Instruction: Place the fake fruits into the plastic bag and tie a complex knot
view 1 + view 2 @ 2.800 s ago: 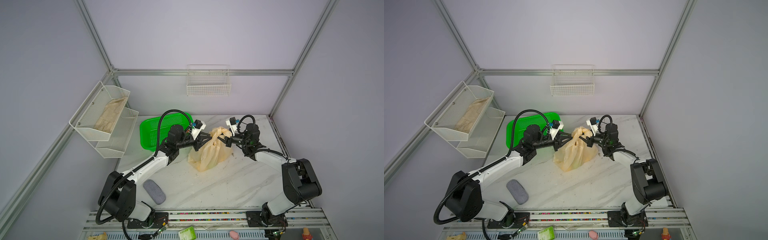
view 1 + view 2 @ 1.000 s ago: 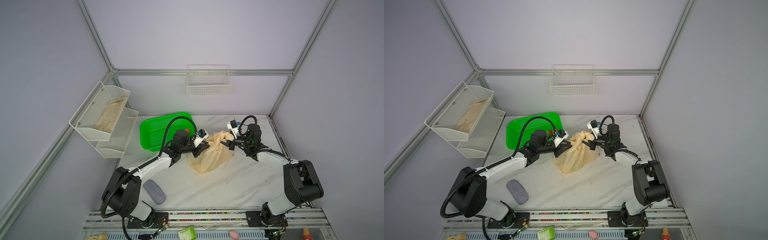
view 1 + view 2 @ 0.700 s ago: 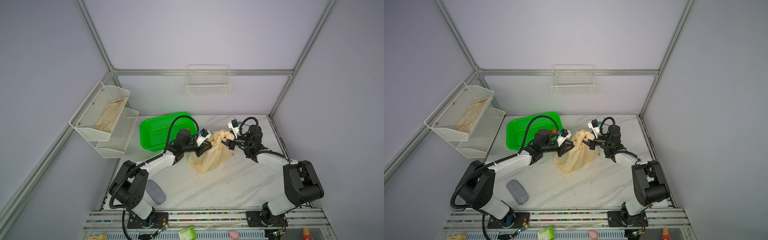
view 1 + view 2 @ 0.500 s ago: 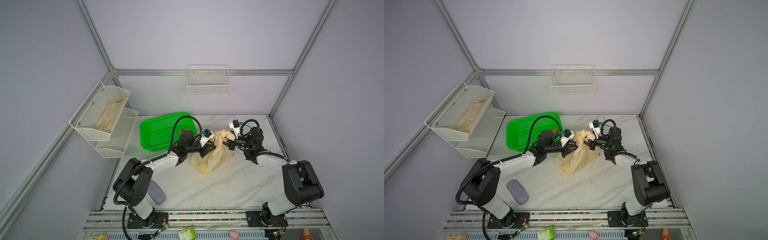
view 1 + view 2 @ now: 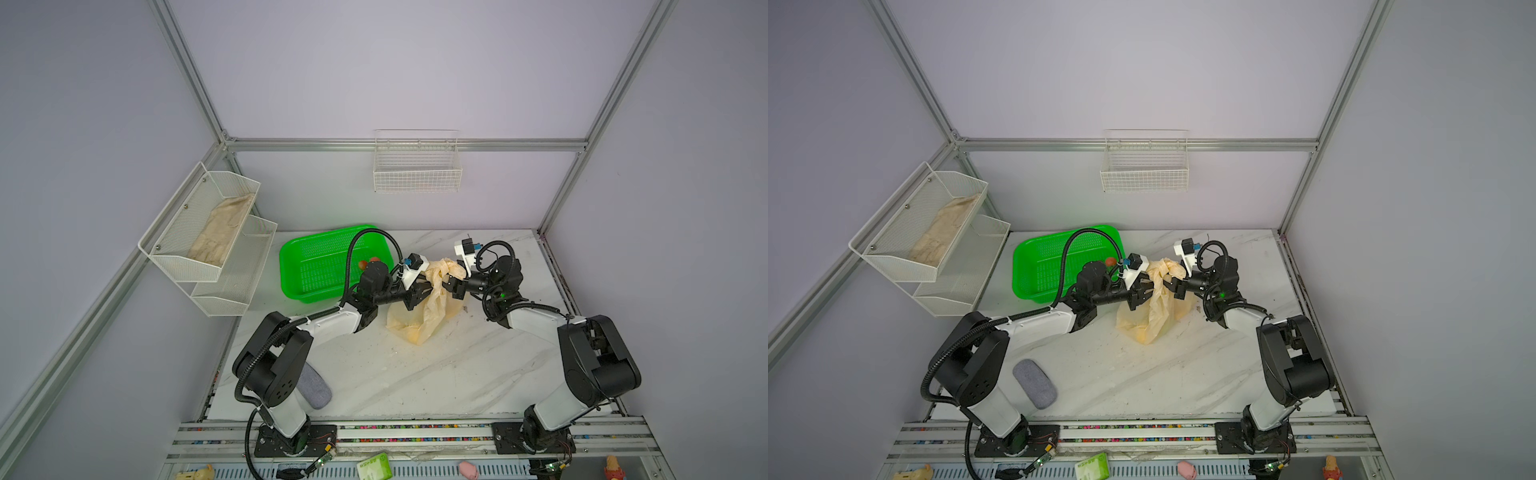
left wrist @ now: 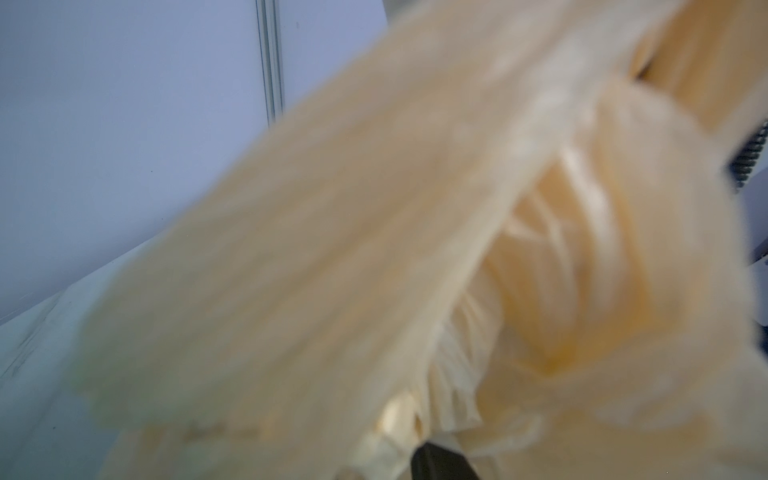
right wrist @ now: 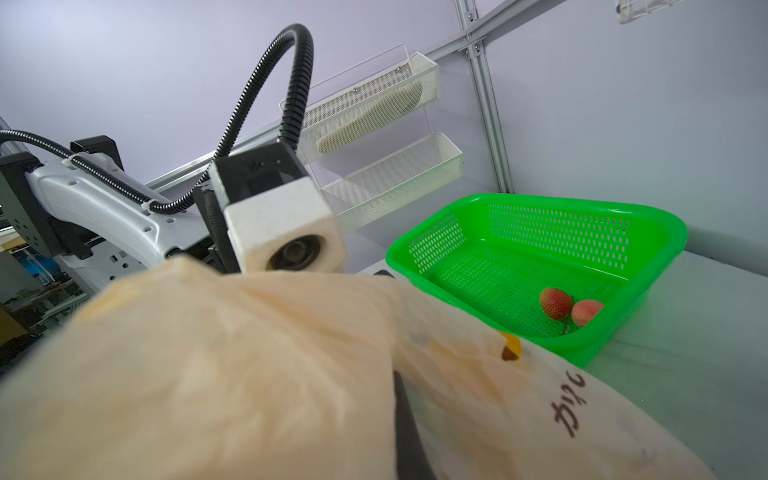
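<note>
The plastic bag (image 5: 428,320) (image 5: 1152,316), pale cream with dark lettering, stands bunched in the middle of the marble table. Its gathered top (image 5: 446,268) hangs between my two grippers. My left gripper (image 5: 419,294) (image 5: 1142,296) is against the bag's left side. Blurred film fills the left wrist view, where a single dark fingertip (image 6: 440,461) shows. My right gripper (image 5: 451,286) (image 5: 1173,286) is shut on the bag's top; film (image 7: 249,374) drapes over its finger (image 7: 405,424). Two fake fruits, a red strawberry (image 7: 556,303) and a pinkish-red one (image 7: 587,311), lie in the green basket (image 5: 316,266) (image 7: 540,232).
A white wire shelf (image 5: 208,245) on the left wall holds folded cream bags. A wire basket (image 5: 417,168) hangs on the back wall. A grey pad (image 5: 313,388) lies at the table's front left, by the left arm's base. Small items sit along the front rail (image 5: 374,467).
My left arm has reached further right, bringing its gripper up against the bag and closer to the right gripper. The bag's body has slumped a little. The right arm has barely moved.
</note>
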Available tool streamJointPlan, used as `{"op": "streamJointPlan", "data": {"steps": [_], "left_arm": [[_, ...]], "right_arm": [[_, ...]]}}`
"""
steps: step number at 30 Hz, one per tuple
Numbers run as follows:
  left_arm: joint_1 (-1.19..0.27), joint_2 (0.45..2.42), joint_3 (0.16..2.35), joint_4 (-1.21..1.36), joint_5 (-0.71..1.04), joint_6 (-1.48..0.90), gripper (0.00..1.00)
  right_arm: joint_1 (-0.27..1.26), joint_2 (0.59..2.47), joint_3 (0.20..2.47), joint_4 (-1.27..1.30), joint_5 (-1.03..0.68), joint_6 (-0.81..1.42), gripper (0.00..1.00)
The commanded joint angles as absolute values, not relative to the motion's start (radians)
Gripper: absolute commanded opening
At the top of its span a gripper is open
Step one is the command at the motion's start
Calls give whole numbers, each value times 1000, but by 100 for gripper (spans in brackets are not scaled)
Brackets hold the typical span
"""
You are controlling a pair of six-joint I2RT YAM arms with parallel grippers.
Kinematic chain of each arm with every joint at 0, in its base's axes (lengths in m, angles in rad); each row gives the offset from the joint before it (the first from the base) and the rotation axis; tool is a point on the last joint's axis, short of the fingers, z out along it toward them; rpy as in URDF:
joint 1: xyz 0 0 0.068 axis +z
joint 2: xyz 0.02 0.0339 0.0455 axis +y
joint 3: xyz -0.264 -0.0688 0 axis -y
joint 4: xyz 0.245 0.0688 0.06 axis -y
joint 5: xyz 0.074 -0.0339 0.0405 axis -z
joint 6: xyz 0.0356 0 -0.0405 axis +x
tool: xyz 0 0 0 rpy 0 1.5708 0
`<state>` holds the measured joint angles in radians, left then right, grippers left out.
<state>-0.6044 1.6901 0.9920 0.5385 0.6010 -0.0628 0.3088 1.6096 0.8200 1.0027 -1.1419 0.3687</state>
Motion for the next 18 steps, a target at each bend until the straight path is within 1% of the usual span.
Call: {"op": "streamJointPlan", "data": {"steps": [1, 6, 9, 11, 15, 16, 18], "left_arm": [[-598, 1638, 938, 603, 569, -26, 33], [-577, 1571, 901, 517, 587, 73, 44], [-562, 1528, 883, 481, 592, 114, 48], [-552, 1500, 872, 465, 593, 134, 49], [-536, 1443, 857, 420, 583, 165, 48], [-534, 1432, 852, 417, 575, 170, 45], [-532, 1423, 846, 416, 559, 178, 37]], "right_arm": [[322, 1624, 839, 987, -1181, 316, 0], [321, 1606, 857, 857, -1179, 211, 0], [322, 1593, 871, 785, -1175, 155, 0], [322, 1591, 879, 749, -1173, 132, 0], [321, 1592, 882, 737, -1171, 123, 0], [322, 1591, 883, 736, -1173, 123, 0], [322, 1592, 884, 736, -1173, 123, 0]]}}
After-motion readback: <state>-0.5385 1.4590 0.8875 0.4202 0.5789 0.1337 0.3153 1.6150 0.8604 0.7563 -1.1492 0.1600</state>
